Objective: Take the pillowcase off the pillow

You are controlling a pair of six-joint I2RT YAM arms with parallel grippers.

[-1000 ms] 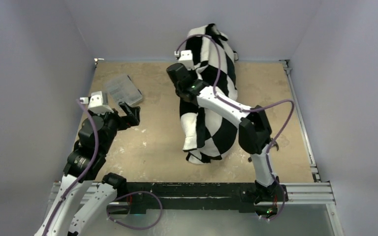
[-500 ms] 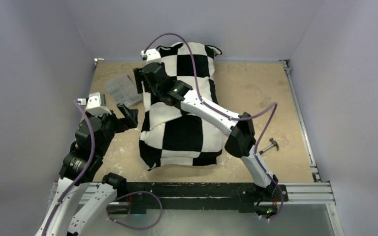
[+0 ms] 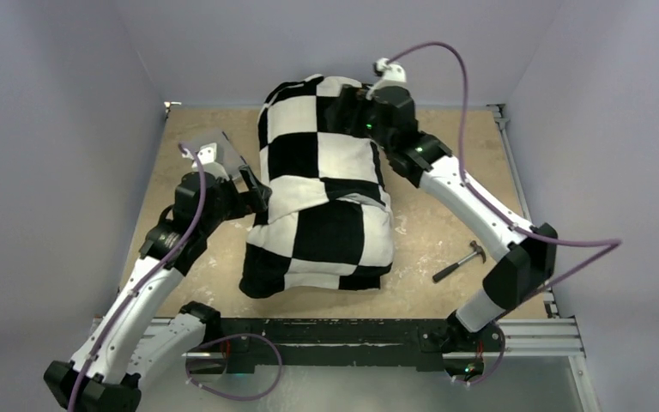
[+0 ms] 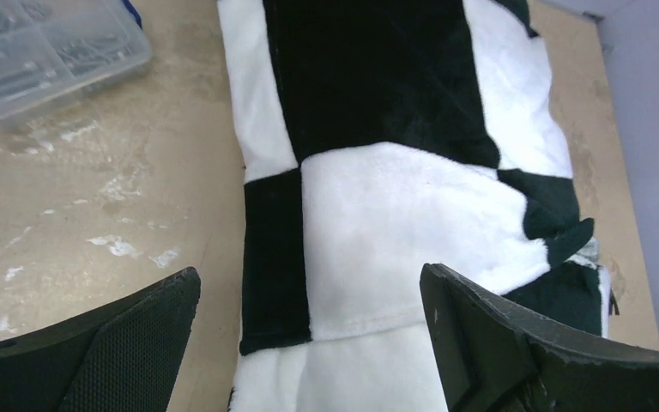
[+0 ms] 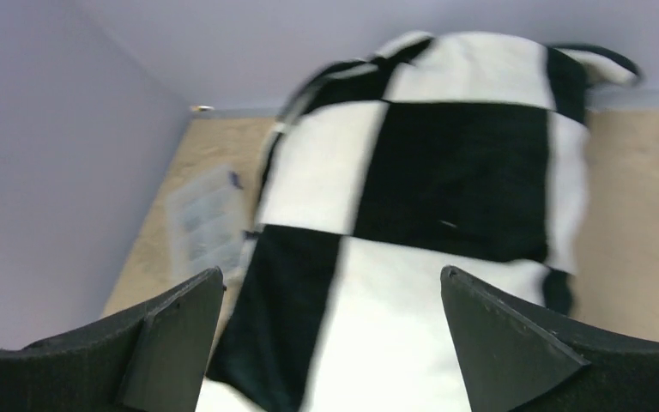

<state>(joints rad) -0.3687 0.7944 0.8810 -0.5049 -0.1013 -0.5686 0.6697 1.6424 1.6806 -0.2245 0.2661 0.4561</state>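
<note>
Nearest us on the bench (image 3: 446, 219), a hammer (image 3: 462, 261) lies off to the right, well apart from the action. Centre stage, the checkered pillowcase (image 3: 326, 206) stretches from near the front edge back to the rear wall, plump, the pillow hidden inside. Left fingers (image 4: 167, 309) are spread wide, released, hovering over its left flank and gripping nothing. A clear plastic box (image 4: 47, 51) sits just beyond. Furthest back, right fingers (image 5: 472, 318) are splayed open above the far end, empty.

Robot lab cell: plain enclosure walls (image 3: 51, 129), aluminium frame rail (image 3: 539, 330), scuffed board table (image 3: 413, 202).
</note>
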